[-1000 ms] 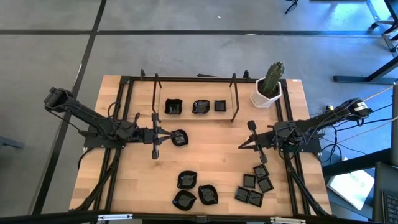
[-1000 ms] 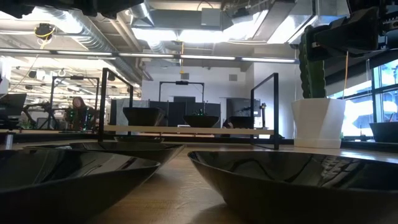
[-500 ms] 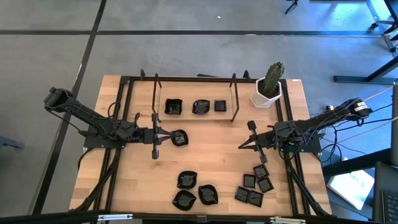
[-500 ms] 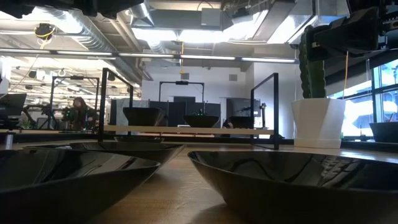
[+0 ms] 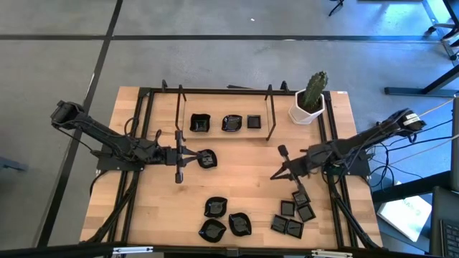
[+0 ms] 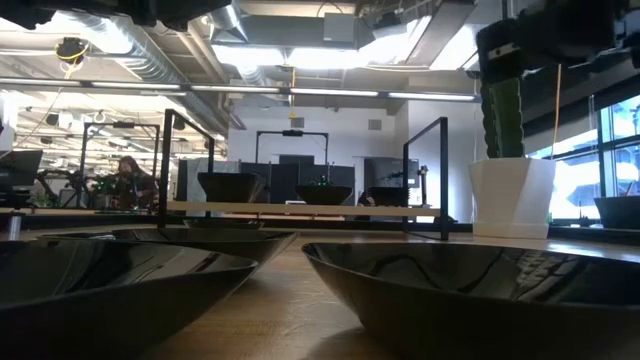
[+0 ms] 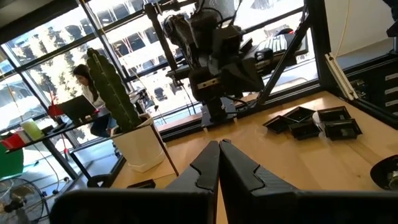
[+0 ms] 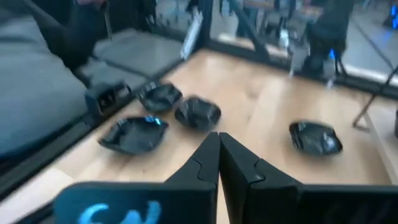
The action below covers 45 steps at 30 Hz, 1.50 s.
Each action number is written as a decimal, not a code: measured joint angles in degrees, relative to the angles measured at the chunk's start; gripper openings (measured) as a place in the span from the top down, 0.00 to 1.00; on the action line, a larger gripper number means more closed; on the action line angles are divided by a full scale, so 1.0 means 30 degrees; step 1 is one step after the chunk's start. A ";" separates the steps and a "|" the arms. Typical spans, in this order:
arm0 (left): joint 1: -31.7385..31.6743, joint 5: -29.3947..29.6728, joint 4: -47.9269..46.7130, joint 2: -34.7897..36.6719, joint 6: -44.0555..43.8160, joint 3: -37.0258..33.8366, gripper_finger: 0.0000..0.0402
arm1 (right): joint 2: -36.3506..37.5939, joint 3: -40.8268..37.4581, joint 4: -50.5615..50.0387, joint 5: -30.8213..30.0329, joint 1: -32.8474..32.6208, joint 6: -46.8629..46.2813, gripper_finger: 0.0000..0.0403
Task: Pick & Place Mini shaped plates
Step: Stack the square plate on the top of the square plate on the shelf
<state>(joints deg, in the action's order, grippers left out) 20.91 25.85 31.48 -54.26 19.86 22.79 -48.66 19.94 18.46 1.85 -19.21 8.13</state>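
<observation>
On the table (image 5: 244,183): black mini plates lie in four places.
Shelf plates (image 5: 229,122): three on the raised rack (image 5: 271,115) at the table's far side, in a row; a square one at the cactus end.
Lone plate (image 5: 206,158): mid-table, just beside the left gripper's tips; contact cannot be told.
Front cluster (image 5: 226,218): three rounded or wavy-rimmed plates, close together near the front edge.
Square cluster (image 5: 295,213): five square plates near the front right, packed close, below the right arm.
Left gripper (image 5: 178,155): mid-left over the table, fingers pressed together, holding nothing; its wrist view shows the two tips (image 7: 219,163) meeting.
Right gripper (image 5: 280,163): mid-right over bare wood, between the rack and the square cluster; fingers closed, empty; tips (image 8: 218,154) meet in its wrist view.
Pot (image 5: 307,111): white, with a green cactus (image 5: 315,89), at the far right corner beside the rack.
Background: a person (image 6: 131,177) sits far off in the room.
</observation>
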 joint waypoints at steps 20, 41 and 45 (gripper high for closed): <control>0.0000 0.0000 -0.0995 -0.0007 -0.0371 0.0000 0.99 | -0.4518 0.8477 -2.2873 0.0768 -0.3061 -1.5635 0.97; 0.0000 0.0000 -0.0995 -0.0007 -0.0368 0.0000 0.99 | -0.7976 0.5952 -2.1573 0.0918 -0.4093 -1.2653 0.60; 0.0000 0.0000 -0.0995 -0.0007 -0.0370 0.0000 0.99 | -0.8947 0.5949 -2.0760 0.0954 -0.4093 -1.1970 0.59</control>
<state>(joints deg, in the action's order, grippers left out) 20.91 25.85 28.49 -54.28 18.75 22.79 -75.50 37.79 -43.82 4.71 -31.48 -27.78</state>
